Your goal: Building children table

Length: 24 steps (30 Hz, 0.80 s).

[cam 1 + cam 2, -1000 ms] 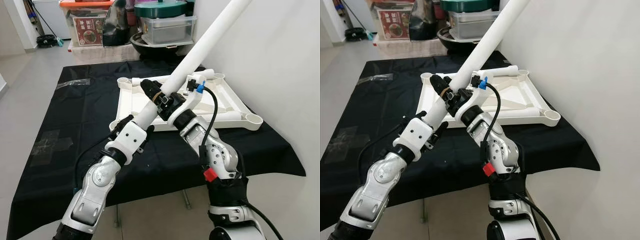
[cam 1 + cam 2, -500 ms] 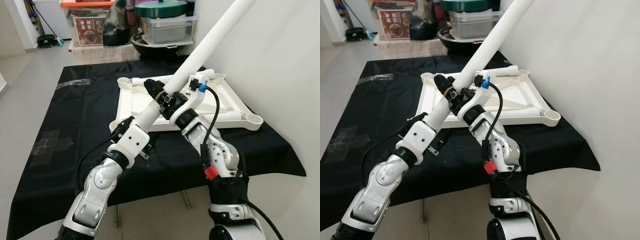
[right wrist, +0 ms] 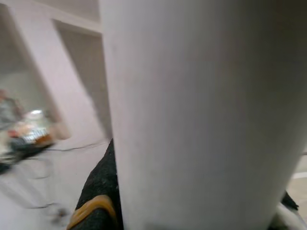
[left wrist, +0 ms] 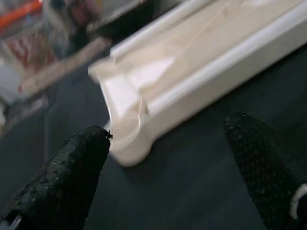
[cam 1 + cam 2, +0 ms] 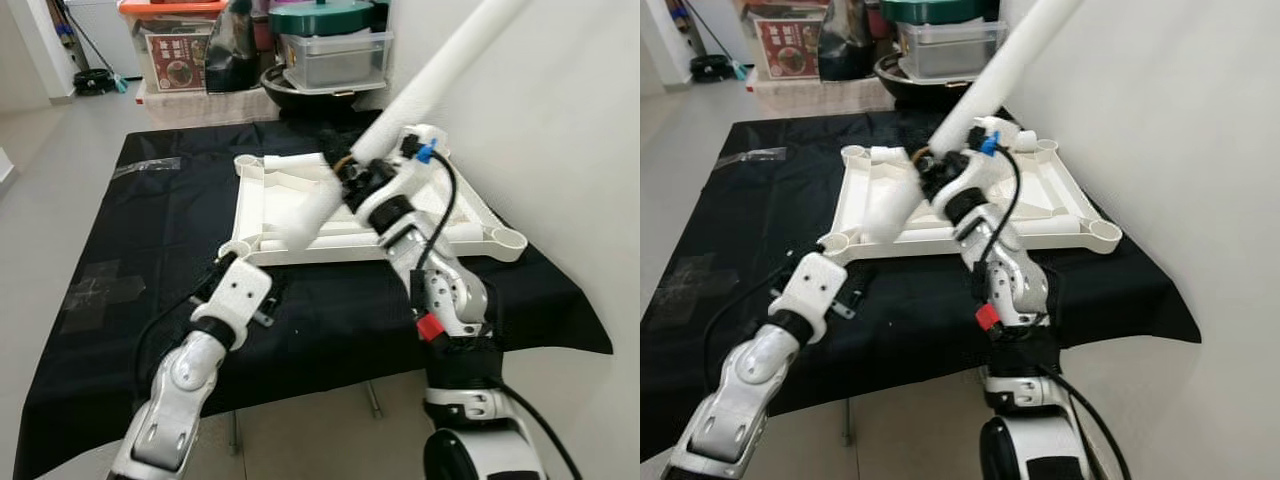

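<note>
A black cloth covers the worktop (image 5: 150, 250), and on it, toward the wall side, lies the white children's table top (image 5: 455, 205), upside down, with round leg sockets at its corners. The right tool (image 5: 350, 170) is closed around a long white tube, the table leg (image 5: 440, 70), which slants steeply: its upper end rises past the top of the head views, close to the white wall (image 5: 560, 120), while its lower end (image 5: 300, 225) hangs above the near left part of the upturned top. In the right wrist view the leg (image 3: 201, 110) stands just in front of the camera, with a black finger (image 3: 98, 191) pressed against its side. The left tool (image 4: 168, 167) is open and holds nothing; its two black fingers are spread apart over the dark cloth, just short of the top's near left corner socket (image 4: 127, 143). In the head views the left arm (image 5: 215, 330) sits low over the worktop's front edge. Behind the worktop are storage boxes (image 5: 170, 40) and a clear lidded bin (image 5: 335, 50) on a low cloth-covered stand.
</note>
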### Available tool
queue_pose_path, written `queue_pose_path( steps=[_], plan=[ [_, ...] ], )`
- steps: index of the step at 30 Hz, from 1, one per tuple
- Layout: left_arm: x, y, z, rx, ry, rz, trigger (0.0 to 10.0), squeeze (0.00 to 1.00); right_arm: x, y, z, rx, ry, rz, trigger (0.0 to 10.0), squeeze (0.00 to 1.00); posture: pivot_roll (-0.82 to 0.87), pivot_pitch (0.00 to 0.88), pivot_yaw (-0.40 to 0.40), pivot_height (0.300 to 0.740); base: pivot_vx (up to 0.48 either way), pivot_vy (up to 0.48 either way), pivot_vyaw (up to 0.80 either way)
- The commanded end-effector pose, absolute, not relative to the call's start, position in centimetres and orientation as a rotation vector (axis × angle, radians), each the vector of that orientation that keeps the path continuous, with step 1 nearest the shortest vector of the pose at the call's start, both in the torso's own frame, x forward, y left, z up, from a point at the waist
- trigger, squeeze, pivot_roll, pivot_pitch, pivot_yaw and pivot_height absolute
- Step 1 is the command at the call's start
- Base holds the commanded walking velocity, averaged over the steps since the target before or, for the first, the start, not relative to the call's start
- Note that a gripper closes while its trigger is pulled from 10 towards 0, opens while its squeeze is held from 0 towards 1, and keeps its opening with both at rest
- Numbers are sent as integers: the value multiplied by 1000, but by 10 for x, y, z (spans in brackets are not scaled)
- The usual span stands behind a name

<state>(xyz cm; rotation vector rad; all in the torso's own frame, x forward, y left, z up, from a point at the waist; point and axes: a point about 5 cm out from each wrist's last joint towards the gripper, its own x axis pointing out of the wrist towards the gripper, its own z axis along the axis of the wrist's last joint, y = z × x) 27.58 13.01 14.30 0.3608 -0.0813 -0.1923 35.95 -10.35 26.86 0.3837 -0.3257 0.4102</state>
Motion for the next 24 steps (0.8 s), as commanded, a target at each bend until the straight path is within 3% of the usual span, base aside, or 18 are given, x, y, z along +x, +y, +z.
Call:
queue_pose_path(
  steps=[1, 8, 13, 24],
  plan=[
    [273, 128, 142, 324, -75, -188, 10000, 0, 359, -104, 265, 331, -345, 378, 10000, 0, 29, 0, -10, 740, 0, 0, 0],
    [252, 102, 144, 157, -107, -206, 10000, 0, 340, -112, 227, 106, -331, 317, 10000, 0, 30, 0, -12, 740, 0, 0, 0],
    [240, 88, 143, 119, -114, -233, 10000, 0, 324, -111, 208, 100, -306, 294, 10000, 0, 23, 0, -16, 740, 0, 0, 800],
    [247, 93, 165, 74, -183, -135, 10000, 0, 318, -102, 205, 92, -328, 277, 10000, 0, 30, 0, -29, 740, 0, 0, 800]
  ],
)
